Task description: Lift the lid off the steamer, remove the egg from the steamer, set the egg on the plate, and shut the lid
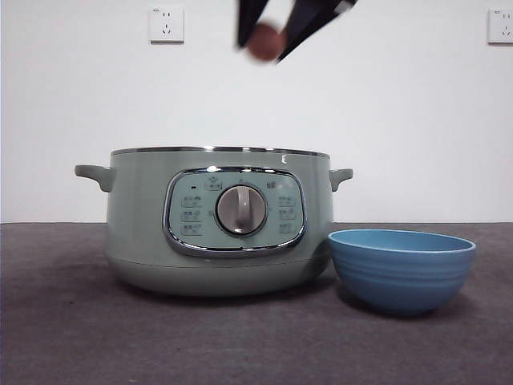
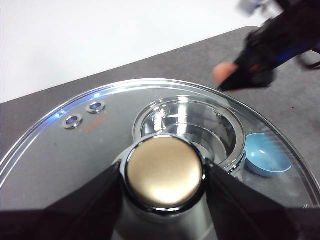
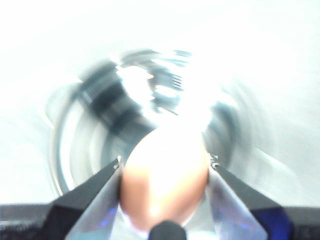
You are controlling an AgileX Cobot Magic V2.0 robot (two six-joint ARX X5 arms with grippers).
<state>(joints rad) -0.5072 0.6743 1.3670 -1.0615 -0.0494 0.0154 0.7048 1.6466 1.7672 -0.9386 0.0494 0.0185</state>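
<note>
The right tool (image 1: 268, 36) is gripping the egg (image 1: 264, 42) above the steamer (image 1: 216, 220), heading for the blue bowl (image 1: 401, 269) beside the steamer; the left tool (image 2: 164, 172) is clamping the lid (image 2: 75, 150).

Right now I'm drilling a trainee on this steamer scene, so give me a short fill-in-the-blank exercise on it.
1. The right gripper is shut on the ____.
2. The left gripper grips the lid by its ____.
3. The steamer stands on the table without its ____.
4. The bowl beside the steamer is ____ in colour.

Missing words: egg; knob; lid; blue
</note>
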